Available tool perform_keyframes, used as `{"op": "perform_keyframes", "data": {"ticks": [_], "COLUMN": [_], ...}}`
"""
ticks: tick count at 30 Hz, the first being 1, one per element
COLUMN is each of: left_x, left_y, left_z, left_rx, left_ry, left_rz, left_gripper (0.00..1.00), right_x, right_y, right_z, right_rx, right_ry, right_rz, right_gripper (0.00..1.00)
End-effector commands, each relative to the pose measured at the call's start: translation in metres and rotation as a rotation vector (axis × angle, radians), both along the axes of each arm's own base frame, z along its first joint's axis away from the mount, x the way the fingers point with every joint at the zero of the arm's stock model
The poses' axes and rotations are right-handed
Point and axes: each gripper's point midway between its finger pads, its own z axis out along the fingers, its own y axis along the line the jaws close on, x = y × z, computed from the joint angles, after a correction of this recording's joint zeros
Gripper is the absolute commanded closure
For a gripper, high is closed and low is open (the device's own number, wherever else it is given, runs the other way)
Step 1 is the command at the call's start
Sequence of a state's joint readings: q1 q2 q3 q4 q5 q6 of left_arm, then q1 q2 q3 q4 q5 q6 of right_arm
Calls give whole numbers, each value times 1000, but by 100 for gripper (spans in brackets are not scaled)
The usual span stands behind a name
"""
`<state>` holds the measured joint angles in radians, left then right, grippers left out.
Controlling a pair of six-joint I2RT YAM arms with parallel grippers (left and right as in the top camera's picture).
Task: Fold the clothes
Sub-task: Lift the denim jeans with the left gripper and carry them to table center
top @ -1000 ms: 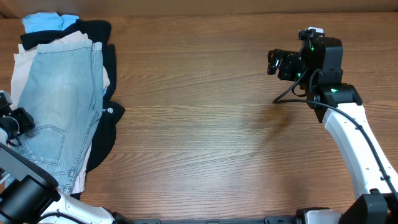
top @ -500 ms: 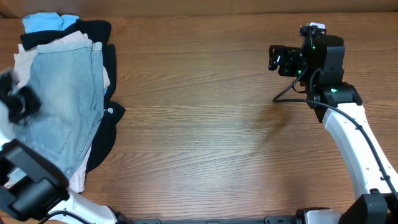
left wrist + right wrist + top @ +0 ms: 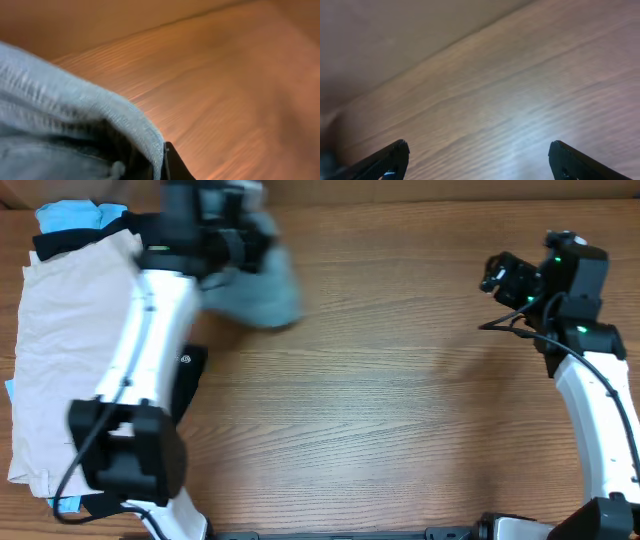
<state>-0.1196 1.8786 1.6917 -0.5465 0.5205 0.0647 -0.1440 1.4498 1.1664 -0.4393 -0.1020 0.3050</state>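
left fingers [image 3: 172,164] grip one denim shorts [image 3: 265,292] (blurred); three garments [image 3: 70,350] piled.

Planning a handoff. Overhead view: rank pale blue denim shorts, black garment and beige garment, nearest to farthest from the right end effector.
1. Pale blue denim shorts, upper left of centre.
2. Black garment, pile's right edge.
3. Beige garment, far left.

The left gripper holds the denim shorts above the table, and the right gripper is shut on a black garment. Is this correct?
Not entirely. The right gripper is open and empty: the right wrist view shows only bare table between its spread fingers. The left gripper does hold the denim shorts above the table.
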Motion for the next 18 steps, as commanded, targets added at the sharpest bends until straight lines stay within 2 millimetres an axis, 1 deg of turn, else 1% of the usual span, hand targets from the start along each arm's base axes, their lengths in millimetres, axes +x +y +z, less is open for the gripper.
{"op": "perform_keyframes", "data": {"ticks": [1,3,5,6,7,9,10,12,13,14,16,18], "left_x": [-20,-27,-35,-38,-42,-43,-44,-42,-41,-38,-30,-20], "left_y": [-110,-137,-155,-161,-166,-164,-162,-153,-147,-139,-125,-113], "left_z": [13,10,9,9,6,1,-1,-6,-8,-11,-17,-28], "left_rx": [-5,24,59,75,109,133,138,149,154,160,168,174], "left_ry": [-94,-121,-153,-163,-176,-163,-154,-127,-114,-102,-83,-66], "left_rz": [-182,-206,-239,-245,-251,-241,-243,-230,-219,-205,-178,-156], "left_gripper": [90,88,85,81,72,66,58,41,35,32,22,16], "right_x": [-4,-7,-10,-10,-12,-13,-13,-14,-14,-14,-13,-11], "right_y": [-8,-13,-18,-19,-21,-20,-19,-19,-16,-13,-5,4], "right_z": [20,17,15,14,14,13,13,11,12,12,13,13], "right_rx": [27,36,48,54,68,72,71,65,58,57,54,51], "right_ry": [-34,-21,-12,-9,-5,-2,-1,6,5,3,-1,-5], "right_rz": [-16,-24,-29,-29,-25,-14,-9,-2,16,33,71,93], "right_gripper": [7,7,7,7,6,6,5,5,5,5,5,5]}}
